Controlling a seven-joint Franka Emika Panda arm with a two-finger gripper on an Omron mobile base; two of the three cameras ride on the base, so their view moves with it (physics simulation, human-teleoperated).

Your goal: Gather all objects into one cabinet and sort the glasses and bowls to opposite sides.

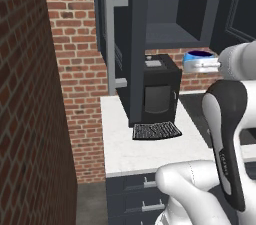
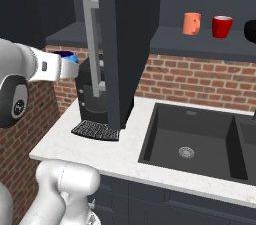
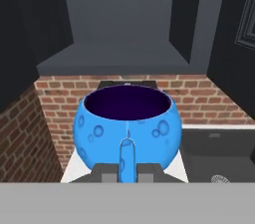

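Hanging open ahead of the arm, the cabinet (image 3: 124, 34) showed its bare shelf just above and beyond the hand. The blue cup (image 3: 125, 131) sat upright, in front of the coffee machine (image 1: 160, 89), its handle pinched in the closed gripper (image 3: 127, 170).

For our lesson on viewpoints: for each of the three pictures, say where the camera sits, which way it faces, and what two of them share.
Left base view: behind the arm's left, facing the open cabinet door and coffee machine; white arm at lower right.
Right base view: behind its right, facing sink, orange mug, red cup; arm at left.
Hand view: on the hand, facing the cabinet shelf; pincer shut on the blue vessel.
Shared: both base views show the coffee machine and blue vessel.
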